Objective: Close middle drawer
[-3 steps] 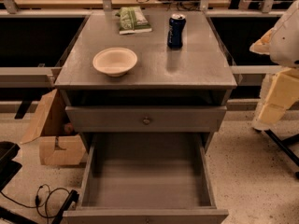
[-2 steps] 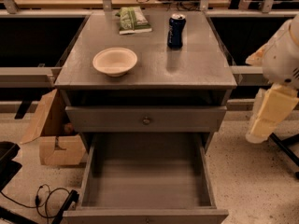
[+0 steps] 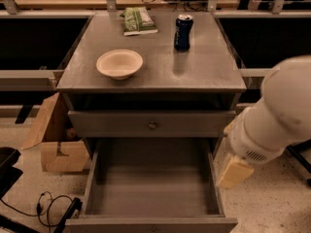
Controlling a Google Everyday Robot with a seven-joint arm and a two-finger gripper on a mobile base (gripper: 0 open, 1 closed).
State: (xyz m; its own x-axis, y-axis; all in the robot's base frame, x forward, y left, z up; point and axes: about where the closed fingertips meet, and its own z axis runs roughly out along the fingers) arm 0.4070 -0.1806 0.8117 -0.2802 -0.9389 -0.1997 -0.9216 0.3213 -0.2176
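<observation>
One middle drawer (image 3: 150, 188), pulled wide open, tool (image 3: 234, 171) just outside its right wall — mostly open, whether its fingers are moving impossible to tell

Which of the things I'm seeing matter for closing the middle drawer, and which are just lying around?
For the job:
middle drawer, pulled far out
gripper, low on the right, beside that drawer's side wall

Just lying about:
bowl, can and green packet on the cabinet top
cardboard box and cable, down at left
</observation>
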